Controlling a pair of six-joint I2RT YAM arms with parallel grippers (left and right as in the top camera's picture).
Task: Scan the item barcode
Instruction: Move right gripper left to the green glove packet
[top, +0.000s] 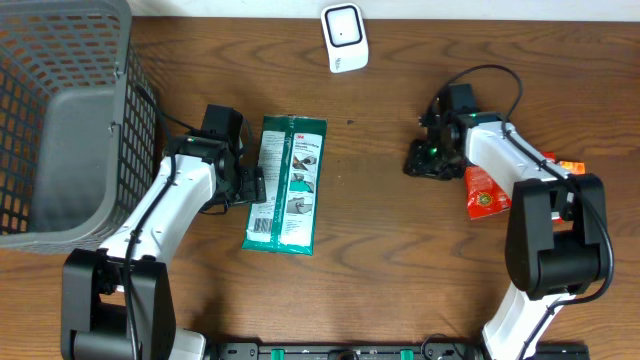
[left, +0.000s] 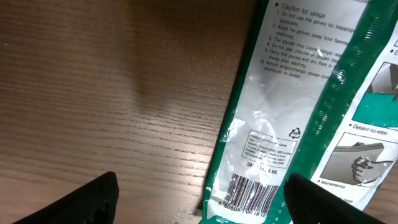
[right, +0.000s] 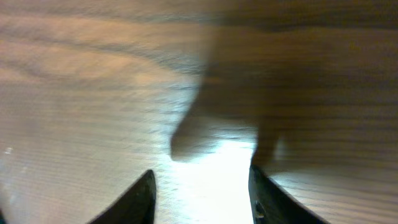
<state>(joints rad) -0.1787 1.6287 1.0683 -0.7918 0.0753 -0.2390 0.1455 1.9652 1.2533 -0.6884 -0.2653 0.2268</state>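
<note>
At the left of the tabletop (top: 380, 230), left end effector (top: 256, 186) is wide open and empty, just left of the green glove packet (top: 287, 185). Packet lies flat near mid-table, long axis running near-to-far below the scanner (top: 344, 38), so the left arm is clearly nearer. Glossy crinkled film, barcode (left: 249, 198) face up by the left fingers; right end effector (top: 421, 160) part open, empty, well apart from it
</note>
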